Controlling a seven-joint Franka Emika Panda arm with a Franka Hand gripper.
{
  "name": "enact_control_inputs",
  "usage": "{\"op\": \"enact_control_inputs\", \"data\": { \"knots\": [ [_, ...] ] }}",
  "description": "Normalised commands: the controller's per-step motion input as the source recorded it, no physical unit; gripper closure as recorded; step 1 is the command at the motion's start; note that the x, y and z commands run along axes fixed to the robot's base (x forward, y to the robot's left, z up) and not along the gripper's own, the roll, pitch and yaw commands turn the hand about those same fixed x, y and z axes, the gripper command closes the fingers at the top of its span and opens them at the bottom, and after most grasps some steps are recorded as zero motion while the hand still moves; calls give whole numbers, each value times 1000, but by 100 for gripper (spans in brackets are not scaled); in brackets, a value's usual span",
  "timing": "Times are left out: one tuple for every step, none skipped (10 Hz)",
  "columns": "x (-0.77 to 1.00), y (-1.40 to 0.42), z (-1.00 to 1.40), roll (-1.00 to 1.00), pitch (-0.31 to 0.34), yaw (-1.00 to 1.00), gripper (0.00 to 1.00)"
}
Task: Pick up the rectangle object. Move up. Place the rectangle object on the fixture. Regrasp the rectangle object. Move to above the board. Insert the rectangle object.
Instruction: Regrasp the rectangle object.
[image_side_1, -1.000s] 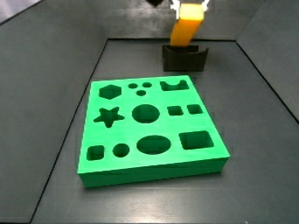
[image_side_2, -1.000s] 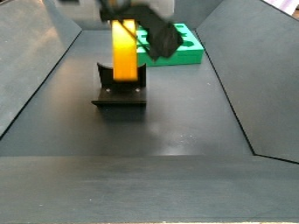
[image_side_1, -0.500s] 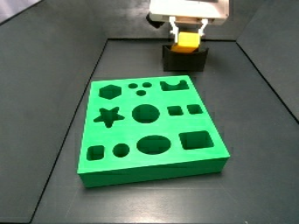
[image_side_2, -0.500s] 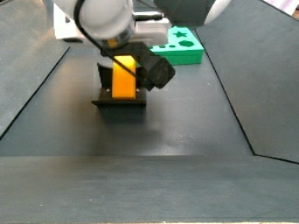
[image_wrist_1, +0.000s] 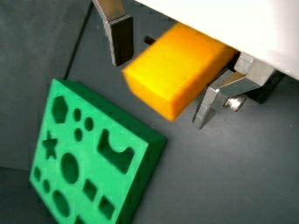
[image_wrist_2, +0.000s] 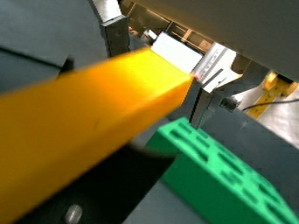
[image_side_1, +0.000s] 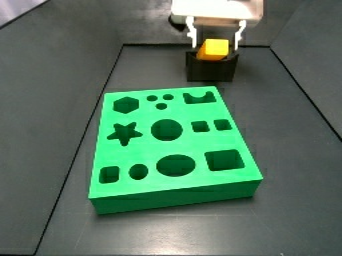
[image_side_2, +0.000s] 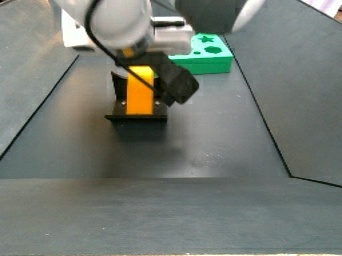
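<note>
Block on the fixture – regrasp in hand

Gripper (image_wrist_1: 176, 80) straddles the block (image_wrist_1: 176, 70) over the fixture (image_side_2: 136, 114); jaws open. Block looks stiff, light, smooth – pinch 2 flat sides squarely.

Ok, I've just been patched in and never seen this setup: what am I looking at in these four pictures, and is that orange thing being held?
It is one robot arm with a two-finger gripper. Two pictures come from cameras fixed beside the table, two from cameras on the wrist. On the dark floor lies the green board with shaped holes, and behind it stands the small dark fixture. The gripper is low over the fixture, and the orange rectangle object sits between its silver fingers, its lower end at the fixture. The jaws do not clamp it but merely flank it.
</note>
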Motion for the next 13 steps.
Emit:
{"op": "enact_control_inputs", "data": {
  "knots": [
    [-22,5,1000,-6,12,24,0],
    [-26,7,1000,4,13,23,0],
    [-33,8,1000,14,25,19,0],
    [-37,12,947,17,32,19,0],
    [-35,14,690,25,40,12,0],
    [-28,12,430,32,52,2,0],
    [-27,12,235,38,59,-3,0],
    [150,-691,840,1000,47,24,0],
    [151,-662,733,1000,47,22,0],
    [82,-515,593,1000,44,22,0],
    [24,-313,399,1000,40,21,0],
    [-6,-116,120,1000,37,21,0],
    [7,-79,33,1000,36,21,0]
  ]
}}
